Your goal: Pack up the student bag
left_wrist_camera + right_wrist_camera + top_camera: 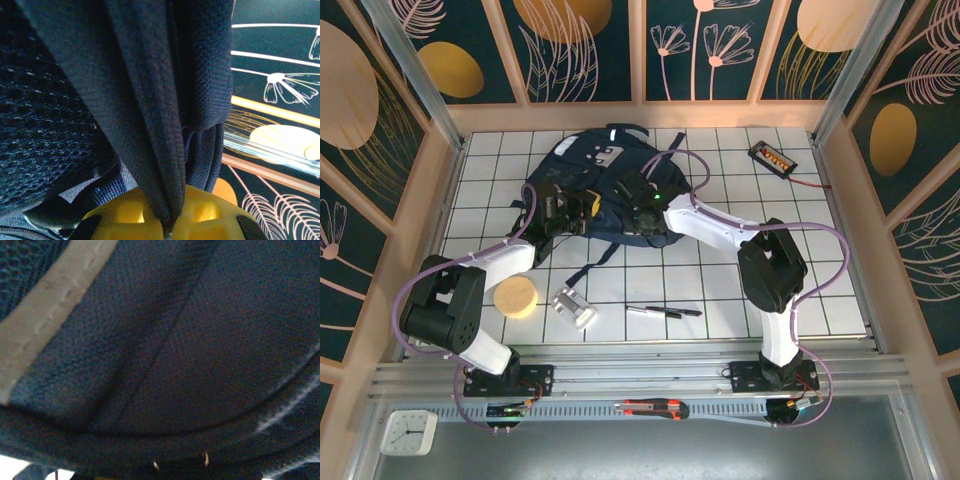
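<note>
The student bag [605, 175] is a big dark navy backpack lying at the back middle of the white gridded table. My left gripper [565, 215] is at its near left edge. In the left wrist view its yellow fingers [125, 215] are shut on a fold of navy bag fabric [150, 125] that rises between them. My right gripper [645, 215] is pressed into the bag's near right edge. In the right wrist view navy fabric [190, 355] with a pale stripe [45, 310] lies over the jaws and hides them; the gripper is shut in that cloth.
On the table in front of the bag lie a yellow round block [515, 297], a small silver-white object [573, 307] and a black pen [663, 311]. A black device with a red lead [772, 157] sits at the back right. A utility knife [655, 407] rests on the front rail.
</note>
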Controlling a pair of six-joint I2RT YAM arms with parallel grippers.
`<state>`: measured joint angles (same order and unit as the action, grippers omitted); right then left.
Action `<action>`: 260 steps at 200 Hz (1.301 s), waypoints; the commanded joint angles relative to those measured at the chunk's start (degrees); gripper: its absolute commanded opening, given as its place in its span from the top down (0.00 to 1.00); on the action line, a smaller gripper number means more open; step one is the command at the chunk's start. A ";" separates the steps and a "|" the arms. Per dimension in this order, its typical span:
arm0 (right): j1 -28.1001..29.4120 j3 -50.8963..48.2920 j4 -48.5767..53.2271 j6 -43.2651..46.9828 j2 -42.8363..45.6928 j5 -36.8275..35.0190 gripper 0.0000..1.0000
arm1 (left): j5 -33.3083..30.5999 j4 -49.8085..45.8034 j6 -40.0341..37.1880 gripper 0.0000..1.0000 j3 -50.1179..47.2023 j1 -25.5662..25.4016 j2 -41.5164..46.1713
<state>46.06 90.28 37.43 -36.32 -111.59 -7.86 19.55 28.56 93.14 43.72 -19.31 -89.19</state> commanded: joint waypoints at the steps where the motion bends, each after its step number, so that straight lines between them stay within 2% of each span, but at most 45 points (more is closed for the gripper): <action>1: -1.89 0.04 4.04 1.55 2.00 -0.65 1.00 | 2.39 2.28 -3.02 1.00 1.83 0.03 3.77; 64: -9.55 -11.94 4.95 9.85 10.10 5.23 1.00 | 6.70 -19.29 -23.90 1.00 9.79 4.61 4.19; 98: -14.32 -14.25 4.72 15.10 12.54 6.63 1.00 | 9.46 -22.84 -28.52 1.00 10.58 6.95 4.22; 107: -14.34 -14.48 3.76 16.68 12.67 9.11 1.00 | 10.11 -23.97 -29.97 1.00 10.99 7.29 3.98; 111: -16.10 -14.52 3.28 17.58 12.75 9.70 1.00 | 10.30 -24.57 -30.51 1.00 11.19 7.36 3.89; 127: -16.69 -13.66 2.64 19.37 12.35 9.90 1.00 | 10.42 -25.60 -31.91 1.00 11.38 7.71 3.94; 190: -16.58 -12.45 1.02 21.99 13.08 16.62 1.00 | 10.33 -28.02 -35.51 1.00 11.65 10.15 2.17; 213: -15.04 -12.53 0.14 21.35 14.37 19.11 1.00 | 9.98 -27.55 -36.93 1.00 15.25 10.94 -0.25; 253: -6.03 -7.47 -1.32 15.41 10.65 20.93 1.00 | 10.31 -28.62 -41.10 1.00 26.75 12.42 -10.27; 260: -5.17 -5.85 -2.11 13.91 9.00 22.03 1.00 | 11.24 -28.58 -40.53 0.88 28.47 12.75 -12.26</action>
<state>37.15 79.50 33.82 -17.47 -100.53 12.78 33.89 -3.99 56.66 63.88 -9.19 -95.70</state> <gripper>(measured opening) 0.052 0.062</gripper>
